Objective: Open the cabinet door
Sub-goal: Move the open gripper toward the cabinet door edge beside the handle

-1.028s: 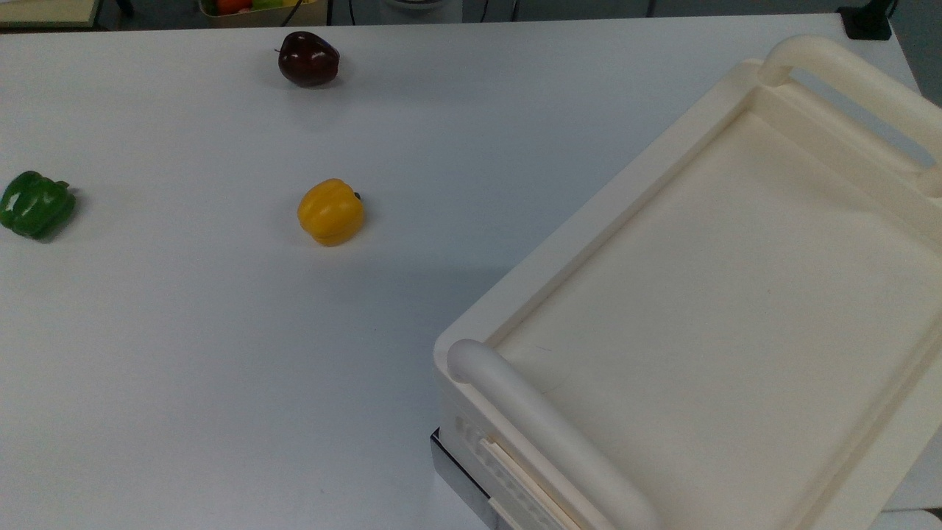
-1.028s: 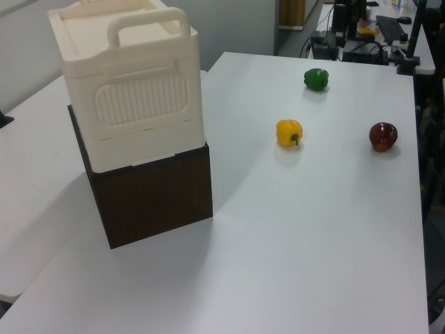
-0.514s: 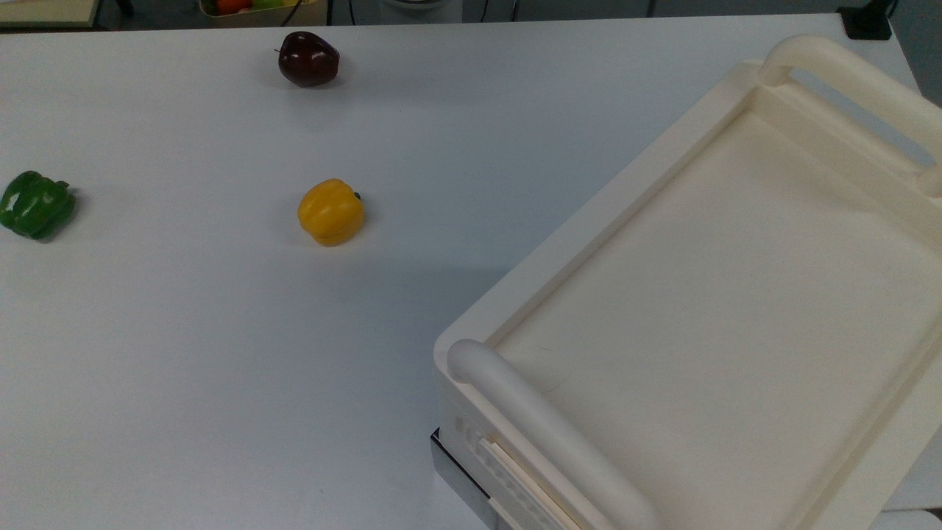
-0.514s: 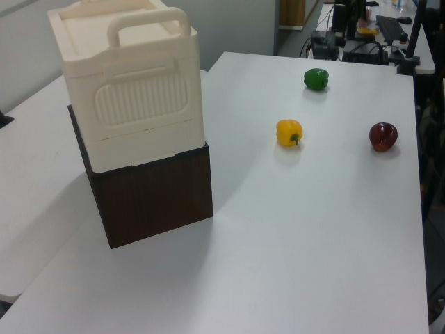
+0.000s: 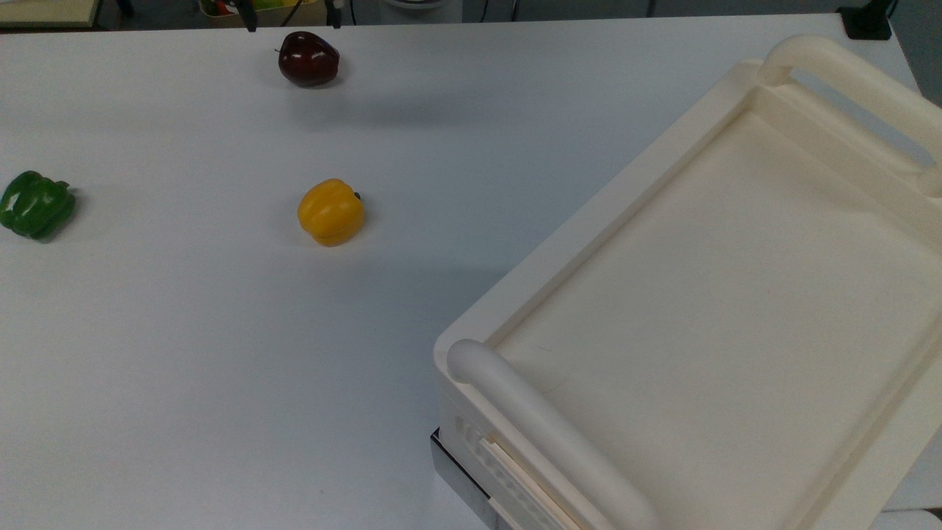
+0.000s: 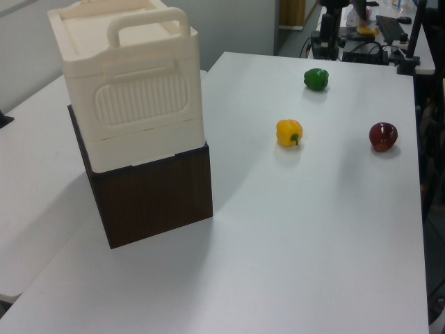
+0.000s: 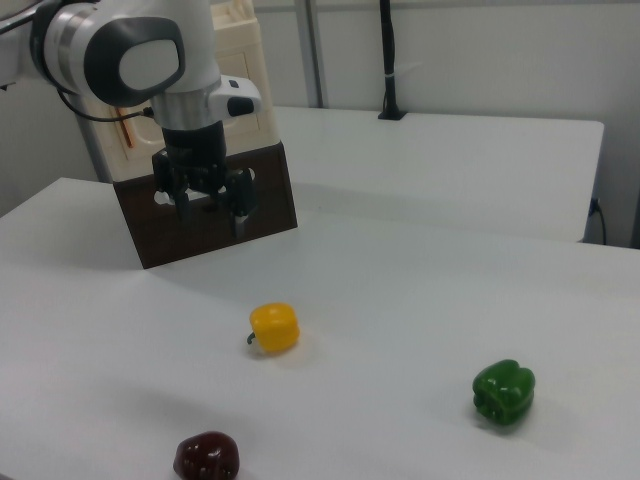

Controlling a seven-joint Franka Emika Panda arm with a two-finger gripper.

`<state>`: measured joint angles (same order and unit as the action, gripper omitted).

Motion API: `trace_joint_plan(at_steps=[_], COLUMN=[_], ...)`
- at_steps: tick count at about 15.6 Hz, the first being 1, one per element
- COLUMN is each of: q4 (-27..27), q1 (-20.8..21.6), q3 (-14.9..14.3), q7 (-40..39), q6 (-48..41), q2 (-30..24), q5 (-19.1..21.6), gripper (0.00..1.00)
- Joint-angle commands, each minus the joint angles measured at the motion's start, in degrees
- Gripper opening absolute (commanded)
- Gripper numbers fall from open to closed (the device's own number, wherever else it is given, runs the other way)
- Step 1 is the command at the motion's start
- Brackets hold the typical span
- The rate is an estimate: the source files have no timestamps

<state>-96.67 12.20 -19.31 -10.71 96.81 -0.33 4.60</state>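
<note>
The cabinet [image 6: 132, 90] is a cream-white box with thick tube handles on a dark brown base [image 6: 153, 195]; it stands at the top view's right [image 5: 706, 294]. In the right view the arm covers most of the cabinet [image 7: 240, 70]. The cabinet door is largely hidden there; a slim copper-coloured bar [image 7: 125, 130] shows just left of the arm. My gripper [image 7: 212, 213] hangs open above the table with nothing between its fingers, in front of the brown base. Two dark fingers poke in at the top view's top edge, near the apple.
On the white table [image 5: 184, 331] lie a yellow pepper [image 5: 330, 212] [image 7: 274, 327], a green pepper [image 5: 35, 204] [image 7: 503, 393] and a dark red apple [image 5: 308, 59] [image 7: 206, 456]. A second white table [image 7: 450, 170] stands behind.
The gripper's fingers have come into the top view's top edge, and a new shadow lies on the table beside the apple. The cabinet and the fruit have not moved.
</note>
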Motion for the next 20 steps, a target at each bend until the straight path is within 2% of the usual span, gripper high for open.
trace_joint_plan(at_steps=[1, 4, 6, 8, 12, 14, 20], q4=[0.9, 1.4, 3.9, 6.4, 9.9, 9.9, 10.0], q1=[4.3, 5.7, 8.1, 9.9, 13.3, 13.2, 14.3], q3=[-2.1, -1.4, -1.3, -1.1, -0.1, 3.0, 7.5], q7=[-4.4, -7.4, -7.4, -6.7, -6.5, -6.6, -6.6], q6=[6.8, 9.4, 9.7, 9.8, 14.2, 17.6, 27.2], q2=[1.7, 2.2, 3.0, 4.0, 6.6, 6.8, 8.7], q5=[3.9, 10.5, 15.1, 17.7, 18.3, 17.7, 16.6], gripper=[1.0, 1.0, 1.0, 1.0, 1.0, 1.0, 1.0])
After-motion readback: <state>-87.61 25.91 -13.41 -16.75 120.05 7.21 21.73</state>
